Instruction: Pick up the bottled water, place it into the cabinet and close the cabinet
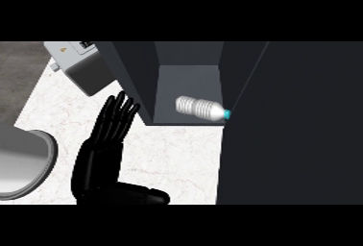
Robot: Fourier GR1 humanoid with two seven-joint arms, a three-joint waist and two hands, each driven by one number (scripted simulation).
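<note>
A clear ribbed water bottle (200,107) with a light-blue cap lies on its side on the floor of the dark cabinet (135,72), cap pointing right towards the cabinet's inner right wall. The cabinet's door (297,125) stands open and fills the right side of the view as a dark panel. My left hand (106,144) stands on the marble counter just left of the cabinet's front corner, fingers straight and pointing up, holding nothing. My right hand does not show anywhere.
A grey and white appliance (81,65) sits at the back left beside the cabinet. A metal sink basin (25,163) curves in at the left edge. White marble counter (177,153) lies between my left hand and the open door.
</note>
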